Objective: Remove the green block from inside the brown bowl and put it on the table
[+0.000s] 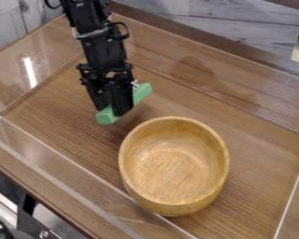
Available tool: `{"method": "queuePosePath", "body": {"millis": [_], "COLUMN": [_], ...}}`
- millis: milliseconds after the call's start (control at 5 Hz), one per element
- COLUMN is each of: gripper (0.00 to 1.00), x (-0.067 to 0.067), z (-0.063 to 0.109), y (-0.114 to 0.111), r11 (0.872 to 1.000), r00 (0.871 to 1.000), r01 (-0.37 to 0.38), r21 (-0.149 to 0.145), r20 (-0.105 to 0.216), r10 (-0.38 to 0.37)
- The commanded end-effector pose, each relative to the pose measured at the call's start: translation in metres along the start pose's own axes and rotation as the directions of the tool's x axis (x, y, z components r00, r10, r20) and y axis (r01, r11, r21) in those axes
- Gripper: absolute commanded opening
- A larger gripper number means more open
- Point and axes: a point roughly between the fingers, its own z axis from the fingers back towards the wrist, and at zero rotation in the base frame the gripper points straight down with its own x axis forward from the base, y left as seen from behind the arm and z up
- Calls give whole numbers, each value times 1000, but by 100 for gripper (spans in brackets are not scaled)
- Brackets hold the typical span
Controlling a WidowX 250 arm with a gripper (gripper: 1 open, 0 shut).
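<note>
The green block (pixel 107 118) is clamped in the gripper (pixel 111 110), out of the brown bowl (pixel 174 166) and near its rim on the 10 o'clock side in the camera view. Step 2, setting down on the table (pixel 227 89), seems in hand; next, confirm contact, then release.

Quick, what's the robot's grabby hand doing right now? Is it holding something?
End effector: closed on the green block, beside the brown bowl.
</note>
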Motion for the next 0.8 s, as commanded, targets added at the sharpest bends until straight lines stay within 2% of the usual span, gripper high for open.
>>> {"method": "queuePosePath", "body": {"millis": [0,600], "gripper": [0,0], "x": [8,10], "z": [15,16], "y": [4,5], "r11": [1000,1000], "r00": [999,999], "r01": [3,-1], "r21": [19,5], "r20": [49,42], "r10": [-4,1]}}
